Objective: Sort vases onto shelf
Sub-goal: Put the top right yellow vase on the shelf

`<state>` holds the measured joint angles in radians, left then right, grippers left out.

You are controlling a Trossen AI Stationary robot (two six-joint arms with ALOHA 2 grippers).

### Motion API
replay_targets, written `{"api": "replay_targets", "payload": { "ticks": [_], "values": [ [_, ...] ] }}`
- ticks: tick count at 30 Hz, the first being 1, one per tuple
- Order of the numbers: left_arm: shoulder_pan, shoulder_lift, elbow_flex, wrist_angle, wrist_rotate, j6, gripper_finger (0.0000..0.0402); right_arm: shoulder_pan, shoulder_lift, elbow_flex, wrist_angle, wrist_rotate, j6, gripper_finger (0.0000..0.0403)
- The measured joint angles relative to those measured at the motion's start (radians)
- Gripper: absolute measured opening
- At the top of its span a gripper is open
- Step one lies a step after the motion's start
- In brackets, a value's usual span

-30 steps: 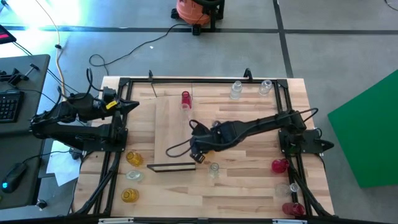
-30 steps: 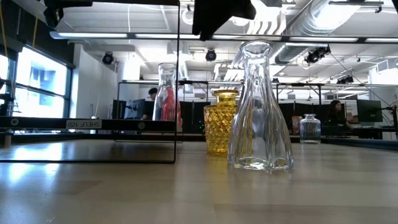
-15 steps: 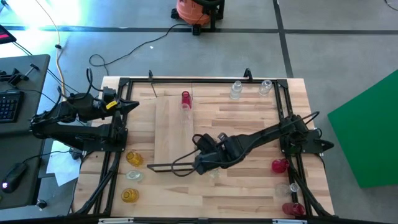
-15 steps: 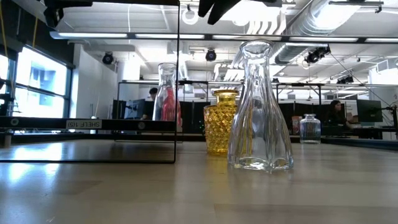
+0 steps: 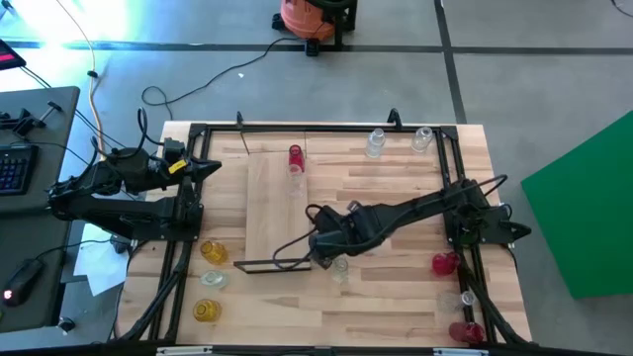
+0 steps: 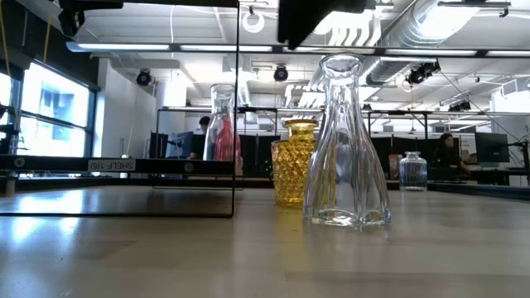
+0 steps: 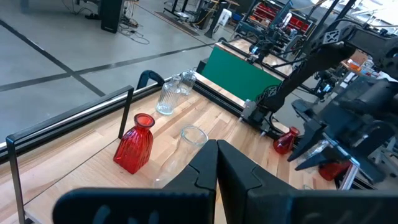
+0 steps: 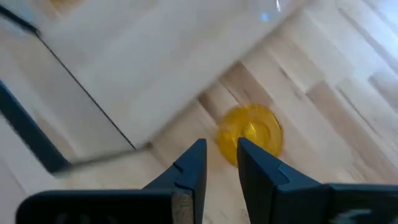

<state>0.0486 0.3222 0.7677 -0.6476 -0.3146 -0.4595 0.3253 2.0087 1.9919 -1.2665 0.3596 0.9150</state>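
Under right claw [image 5: 318, 259], amber vase [image 8: 250, 133] partly hidden, nothing gripped

Overhead downward, table-level sideways, two wrist close-ups

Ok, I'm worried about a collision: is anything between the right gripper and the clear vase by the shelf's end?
Nothing visible. The right gripper hangs above the clear vase, with only air between them. The yellow vase stands behind, out of the way.

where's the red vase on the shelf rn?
High view: the red vase stands at the shelf's far edge, left of the two clear vases by the table's far rim.
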Motion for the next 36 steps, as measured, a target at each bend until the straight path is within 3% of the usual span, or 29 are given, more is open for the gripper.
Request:
{"api": "replay_targets", "payload": {
  "ticks": [5, 13, 18, 24, 36],
  "values": [
    [0.000, 0.000, 0.000, 0.000, 0.000, 0.000, 0.0000, -0.021, 0.000, 0.000, -0.092, -0.089, -0.097, 0.0071],
    [0.000, 0.000, 0.000, 0.000, 0.000, 0.000, 0.0000, -0.099, 0.000, 0.000, -0.035, -0.181, -0.285, 0.0071],
    [0.000, 0.000, 0.000, 0.003, 0.000, 0.000, 0.0000, -0.136, 0.000, -0.013, 0.014, -0.202, -0.313, 0.0071],
    [0.000, 0.000, 0.000, 0.013, 0.000, 0.000, 0.0000, -0.156, 0.002, -0.153, 0.141, -0.303, -0.321, 0.0071],
    [0.000, 0.000, 0.000, 0.017, -0.029, 0.024, 0.0000, -0.169, -0.004, -0.277, 0.263, -0.328, -0.345, 0.0075]
  ]
}}
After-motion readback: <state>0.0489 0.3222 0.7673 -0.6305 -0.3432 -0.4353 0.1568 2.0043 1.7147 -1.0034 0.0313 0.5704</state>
